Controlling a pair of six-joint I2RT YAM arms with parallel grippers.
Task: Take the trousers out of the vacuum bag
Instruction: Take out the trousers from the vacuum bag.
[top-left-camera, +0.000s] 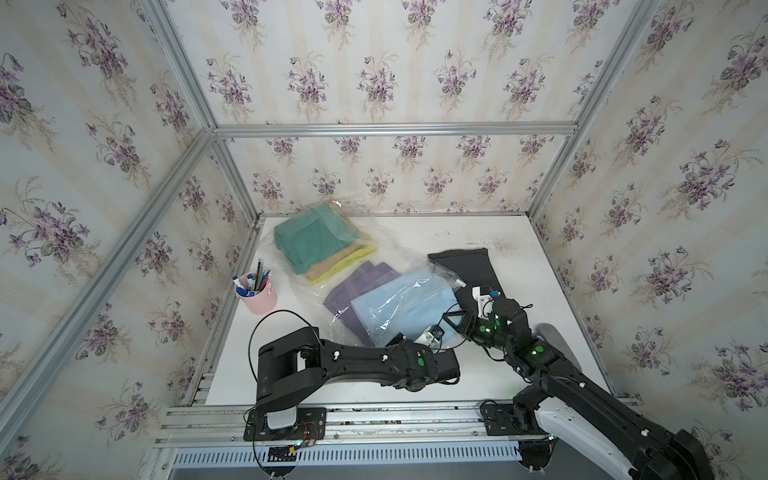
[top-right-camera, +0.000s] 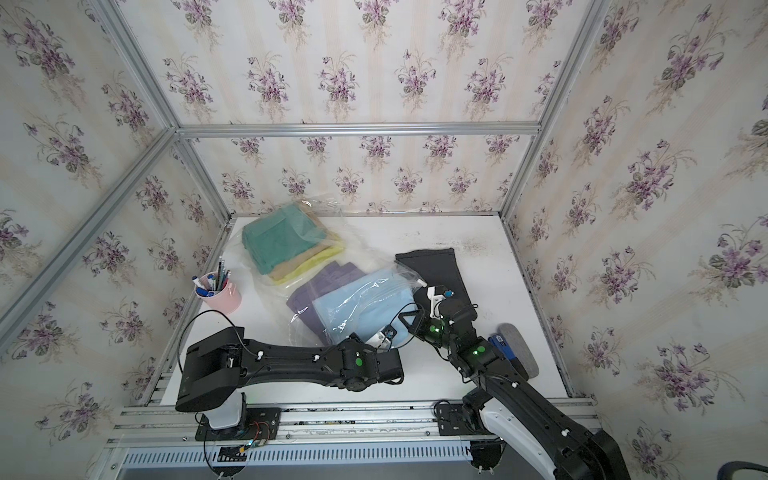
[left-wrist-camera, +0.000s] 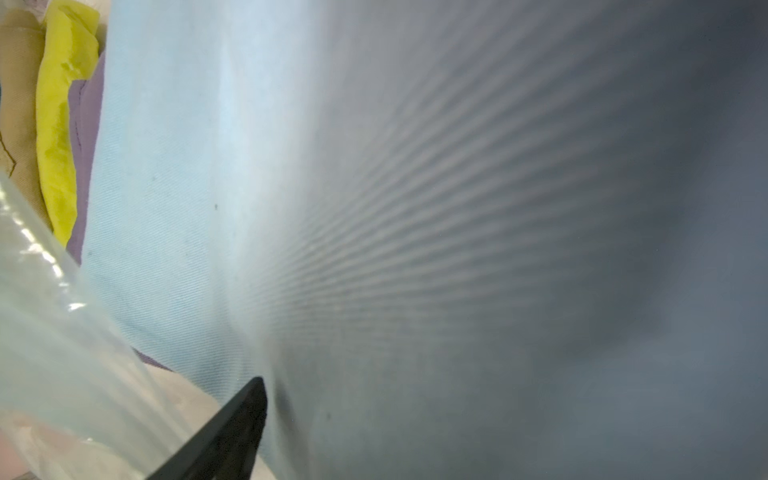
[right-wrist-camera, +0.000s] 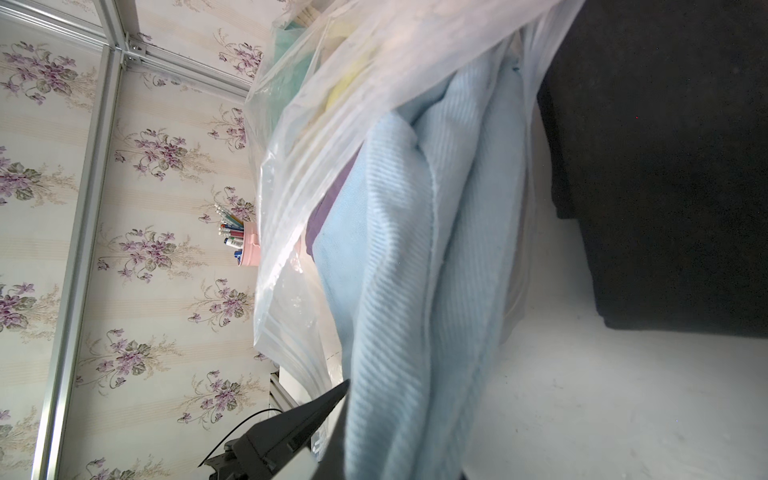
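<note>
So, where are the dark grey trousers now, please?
In both top views, the dark grey trousers lie outside the vacuum bag on the table's right half, beside the right gripper.

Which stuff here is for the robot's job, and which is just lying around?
For the job: vacuum bag; teal trousers; tan trousers; yellow trousers; purple trousers; light blue trousers; dark grey trousers (outside).
Just lying about: pink pen cup; grey oval thing.
</note>
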